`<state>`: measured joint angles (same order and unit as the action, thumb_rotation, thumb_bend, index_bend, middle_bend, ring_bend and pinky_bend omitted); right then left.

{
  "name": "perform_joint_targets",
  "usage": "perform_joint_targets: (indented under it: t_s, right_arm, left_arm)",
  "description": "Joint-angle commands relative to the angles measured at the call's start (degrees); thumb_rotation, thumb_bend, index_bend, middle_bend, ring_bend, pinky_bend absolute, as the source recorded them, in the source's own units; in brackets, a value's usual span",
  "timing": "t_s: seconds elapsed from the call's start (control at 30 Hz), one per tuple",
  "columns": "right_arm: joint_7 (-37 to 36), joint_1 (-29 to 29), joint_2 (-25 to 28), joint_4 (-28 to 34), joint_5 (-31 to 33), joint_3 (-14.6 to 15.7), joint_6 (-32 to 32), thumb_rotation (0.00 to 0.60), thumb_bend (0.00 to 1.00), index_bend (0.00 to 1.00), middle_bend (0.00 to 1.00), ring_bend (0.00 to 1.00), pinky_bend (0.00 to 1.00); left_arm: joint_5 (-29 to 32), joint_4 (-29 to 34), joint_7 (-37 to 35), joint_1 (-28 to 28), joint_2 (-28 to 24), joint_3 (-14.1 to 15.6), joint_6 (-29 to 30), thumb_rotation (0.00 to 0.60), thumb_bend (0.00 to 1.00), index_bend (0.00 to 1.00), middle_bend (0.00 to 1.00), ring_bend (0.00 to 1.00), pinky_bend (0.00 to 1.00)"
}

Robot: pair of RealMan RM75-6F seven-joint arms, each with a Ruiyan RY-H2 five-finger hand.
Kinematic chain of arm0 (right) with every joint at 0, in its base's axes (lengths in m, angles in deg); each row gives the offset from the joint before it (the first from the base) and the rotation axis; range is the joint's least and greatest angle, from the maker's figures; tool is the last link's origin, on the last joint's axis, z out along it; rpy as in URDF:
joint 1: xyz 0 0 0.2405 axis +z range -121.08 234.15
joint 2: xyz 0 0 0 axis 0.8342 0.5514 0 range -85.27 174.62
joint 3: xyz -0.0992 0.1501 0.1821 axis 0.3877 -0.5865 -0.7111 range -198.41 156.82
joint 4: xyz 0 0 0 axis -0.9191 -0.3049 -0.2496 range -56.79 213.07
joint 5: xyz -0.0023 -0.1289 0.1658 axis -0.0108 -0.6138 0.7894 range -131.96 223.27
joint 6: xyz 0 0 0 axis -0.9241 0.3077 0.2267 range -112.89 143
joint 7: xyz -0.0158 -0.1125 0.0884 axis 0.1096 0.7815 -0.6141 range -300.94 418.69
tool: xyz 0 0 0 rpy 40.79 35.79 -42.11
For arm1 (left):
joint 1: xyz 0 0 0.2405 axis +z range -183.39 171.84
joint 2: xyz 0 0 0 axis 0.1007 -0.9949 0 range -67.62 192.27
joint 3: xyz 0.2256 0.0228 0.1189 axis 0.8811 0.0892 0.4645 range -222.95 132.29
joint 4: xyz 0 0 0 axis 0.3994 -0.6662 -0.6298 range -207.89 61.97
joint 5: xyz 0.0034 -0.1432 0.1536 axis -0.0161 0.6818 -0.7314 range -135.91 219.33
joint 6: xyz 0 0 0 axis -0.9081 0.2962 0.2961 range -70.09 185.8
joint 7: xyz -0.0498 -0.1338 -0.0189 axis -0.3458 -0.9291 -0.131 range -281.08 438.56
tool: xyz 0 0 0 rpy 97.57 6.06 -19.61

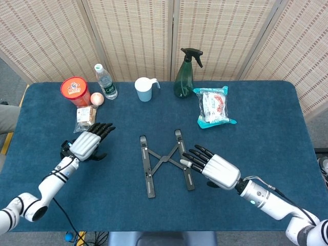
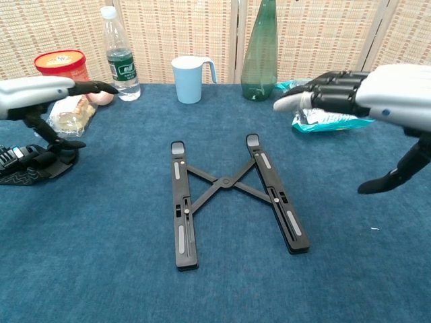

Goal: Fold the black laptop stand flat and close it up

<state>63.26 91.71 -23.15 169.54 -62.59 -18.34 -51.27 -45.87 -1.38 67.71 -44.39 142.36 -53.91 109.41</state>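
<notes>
the black laptop stand (image 2: 232,200) lies flat on the blue table cloth (image 2: 377,282) near the middle of the table, its two rails spread apart and joined by the crossed links, so it is lowered but not yet closed up. the right hand (image 1: 215,168) hovers just beside the right rail (image 2: 277,200), fingers spread and holding nothing; the left hand (image 1: 88,142) is well apart from the stand on the other side, also with fingers apart and empty, above the black strap bundle (image 2: 34,162). the step in hand looks like drawing the rails together. to do it well, each hand should probably come down on the outer side of its own rail, about level with the central pivot (image 2: 225,180), and push inward evenly so the links scissor shut rather than the whole stand sliding or skewing across the cloth. pushing on one rail only would likely just shove it sideways, so the left rail (image 2: 180,205) needs bracing first. keep fingertips off the links, where they could be pinched.
</notes>
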Motion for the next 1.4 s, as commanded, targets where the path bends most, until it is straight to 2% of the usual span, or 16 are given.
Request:
perform_joint_targets:
  t_s: [0.03, 0.37, 0.57, 0.73, 1.23, 1.4]
  right_arm:
    - [3.93, -1.29, -3.84, -3.02, -0.9, 0.0, -1.14, 0.6, 0.0, 0.0, 0.0, 0.0, 0.0]
    - [9.72, -2.1, -9.4, -8.8, 1.74, -0.96, -0.43, 0.6, 0.0, 0.0, 0.0, 0.0, 0.0]
    - [8.65, -0.96, -11.27, -11.95, 3.51, -1.91, 0.8, 0.6, 0.0, 0.0, 0.0, 0.0, 0.0]
    - [10.92, -1.19, -13.93, -15.36, 3.35, -1.89, -0.35, 0.6, 0.0, 0.0, 0.0, 0.0, 0.0]
    - [13.81, -0.78, -22.75, -23.35, 2.67, -0.36, -0.83, 0.6, 0.0, 0.0, 0.0, 0.0, 0.0]
    - [13.27, -0.65, -24.14, -25.78, 2.42, 0.35, -1.14, 0.6, 0.0, 0.0, 0.0, 0.0, 0.0]
  left_arm:
    - [0.42, -2.71, -1.76, -2.2, 2.63, 0.14, -1.71, 0.6, 0.23, 0.0, 0.01, 0.0, 0.0]
    - [1.19, -10.01, -5.01, -6.75, 9.49, 0.9, -5.05, 0.6, 0.23, 0.0, 0.01, 0.0, 0.0]
    - [1.91, -13.1, -6.94, -8.66, 12.74, 0.99, -6.09, 0.6, 0.23, 0.0, 0.01, 0.0, 0.0]
    - [2.32, -15.23, -7.76, -9.79, 14.85, 1.41, -6.78, 0.6, 0.23, 0.0, 0.01, 0.0, 0.0]
    - [3.73, -18.15, -9.27, -11.14, 17.71, 2.26, -7.59, 0.6, 0.23, 0.0, 0.0, 0.0, 0.0]
    - [4.14, -18.24, -9.88, -11.18, 17.93, 2.23, -7.23, 0.6, 0.23, 0.0, 0.0, 0.0, 0.0]
